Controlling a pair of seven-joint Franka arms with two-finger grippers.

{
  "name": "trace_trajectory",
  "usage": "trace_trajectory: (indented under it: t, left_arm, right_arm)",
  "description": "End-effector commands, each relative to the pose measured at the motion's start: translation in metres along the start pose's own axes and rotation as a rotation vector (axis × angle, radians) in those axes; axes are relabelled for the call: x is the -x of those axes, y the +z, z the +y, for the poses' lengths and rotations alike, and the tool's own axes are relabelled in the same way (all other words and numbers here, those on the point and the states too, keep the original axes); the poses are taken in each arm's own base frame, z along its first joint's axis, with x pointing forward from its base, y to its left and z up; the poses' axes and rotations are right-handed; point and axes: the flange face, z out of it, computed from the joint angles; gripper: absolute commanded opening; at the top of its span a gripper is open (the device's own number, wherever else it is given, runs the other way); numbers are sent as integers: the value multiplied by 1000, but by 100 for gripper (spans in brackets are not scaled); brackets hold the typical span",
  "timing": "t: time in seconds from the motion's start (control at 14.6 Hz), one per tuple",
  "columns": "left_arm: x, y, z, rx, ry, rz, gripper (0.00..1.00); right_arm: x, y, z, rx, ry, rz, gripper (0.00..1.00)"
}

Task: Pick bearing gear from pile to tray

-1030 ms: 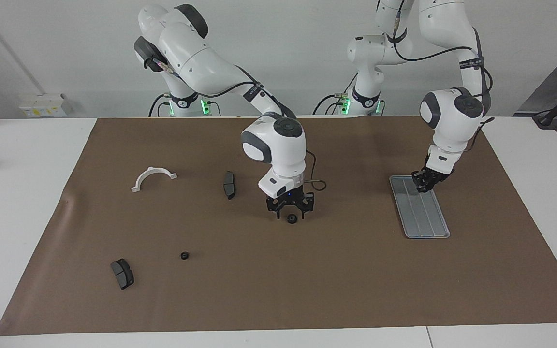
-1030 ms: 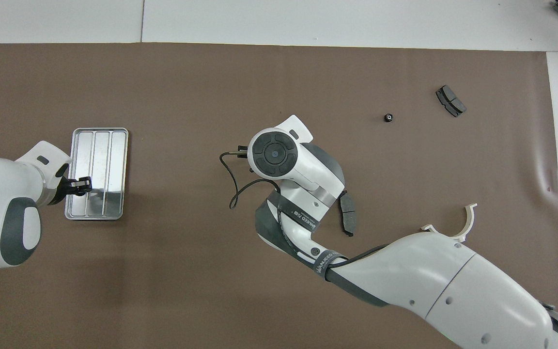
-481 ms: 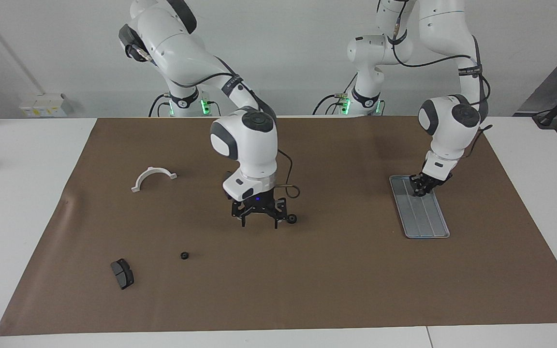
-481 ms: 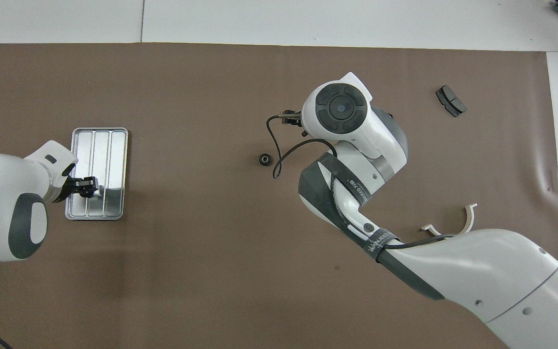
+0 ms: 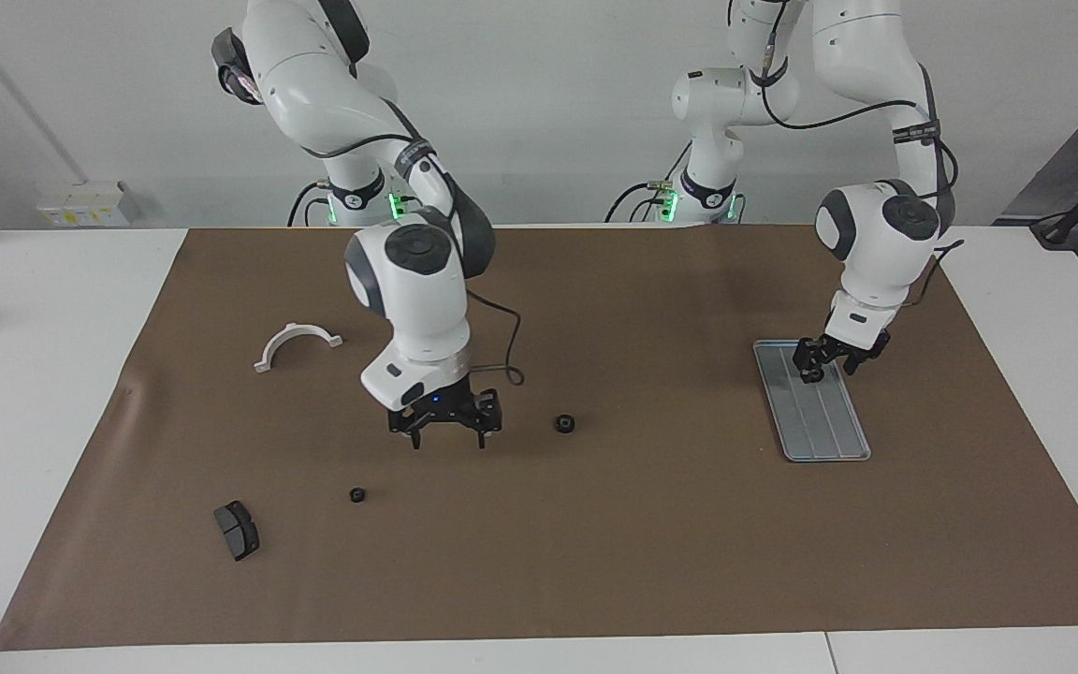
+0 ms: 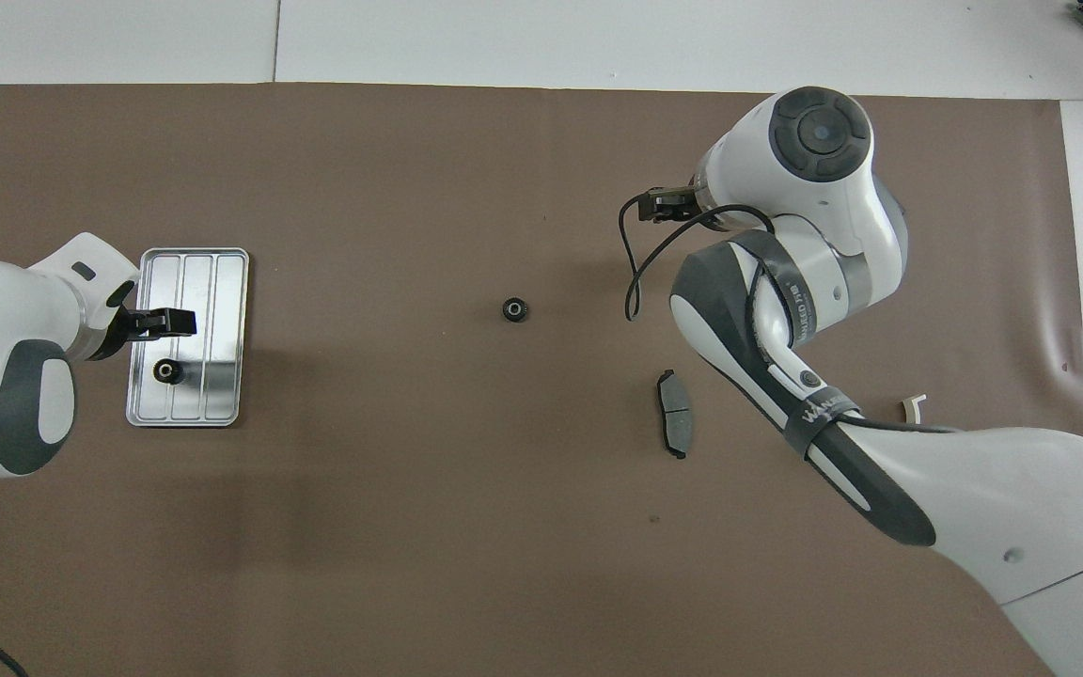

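A small black bearing gear lies on the brown mat mid-table. A second one lies toward the right arm's end, farther from the robots; my right arm hides it in the overhead view. A third lies in the silver grooved tray. My left gripper is open and empty just above the tray. My right gripper is open and empty over bare mat between the two loose gears.
A white half-ring bracket lies toward the right arm's end; only its tip shows from overhead. One dark brake pad lies beside the second gear. Another pad lies nearer the robots, hidden by my right arm in the facing view.
My right gripper has moved from the mid-table gear toward the right arm's end, leaving that gear on the mat. My left gripper has opened and risen, and a gear now lies in the tray.
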Motion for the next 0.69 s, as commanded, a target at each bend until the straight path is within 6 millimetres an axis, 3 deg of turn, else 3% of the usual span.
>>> trace_trajectory:
  t: [0.0,0.14,0.34,0.62]
  left_arm:
    - [-12,-11,52,17,75,17,100]
    - [-15,-19,100,30,102,38,100]
    - [-21,-11,180,35,76,40,100]
    - [-24,6,277,27,45,16,100]
  right_arm:
    - [-2,13,41,-37,-70,-35,100]
    - [-3,37,54,-29,-114,-47,100]
    - [-6,59,65,-25,-110,-25,100]
    - [-2,70,69,-12,-122,-27,100]
